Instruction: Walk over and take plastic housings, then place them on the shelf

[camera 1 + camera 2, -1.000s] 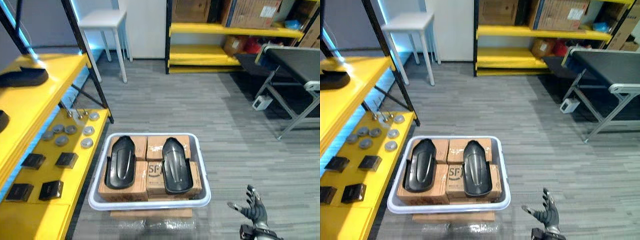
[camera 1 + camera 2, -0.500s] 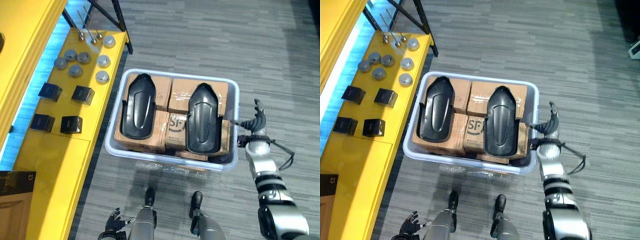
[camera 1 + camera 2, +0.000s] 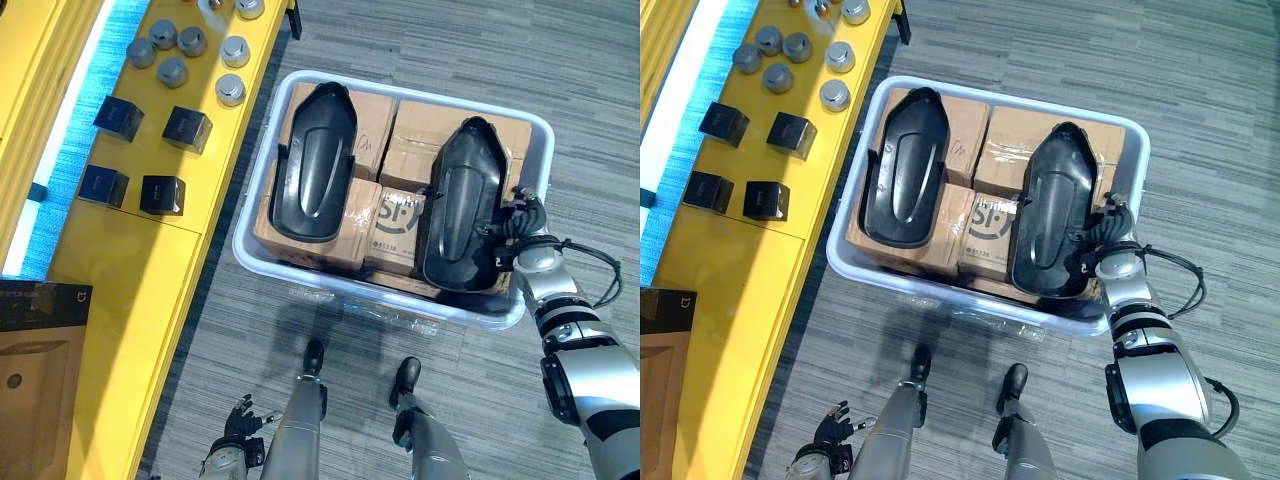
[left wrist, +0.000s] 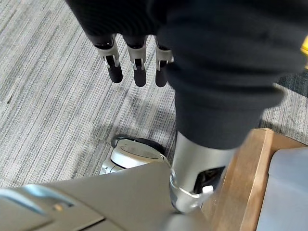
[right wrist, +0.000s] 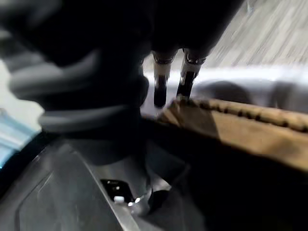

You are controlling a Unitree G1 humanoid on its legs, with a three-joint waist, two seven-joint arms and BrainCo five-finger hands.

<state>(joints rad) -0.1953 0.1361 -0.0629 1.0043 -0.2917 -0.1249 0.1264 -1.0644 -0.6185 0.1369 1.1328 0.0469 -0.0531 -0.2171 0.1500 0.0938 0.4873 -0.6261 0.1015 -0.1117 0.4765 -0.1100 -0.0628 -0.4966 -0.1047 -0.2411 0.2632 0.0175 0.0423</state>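
The right hand [image 3: 520, 218] held its fingers [image 5: 161, 90] straight and unclenched, gripping nothing, against the long edge of the nearer plastic housing [image 3: 462, 205]. That shell looked light, stiff and slick, and best taken under its rim. Beyond lay the second housing [image 3: 312, 162], both on cardboard boxes [image 3: 420, 125] in a grey bin [image 3: 380, 298], with the yellow shelf [image 3: 130, 280] farther off. The left hand [image 3: 232, 458] hung with its fingers loose.
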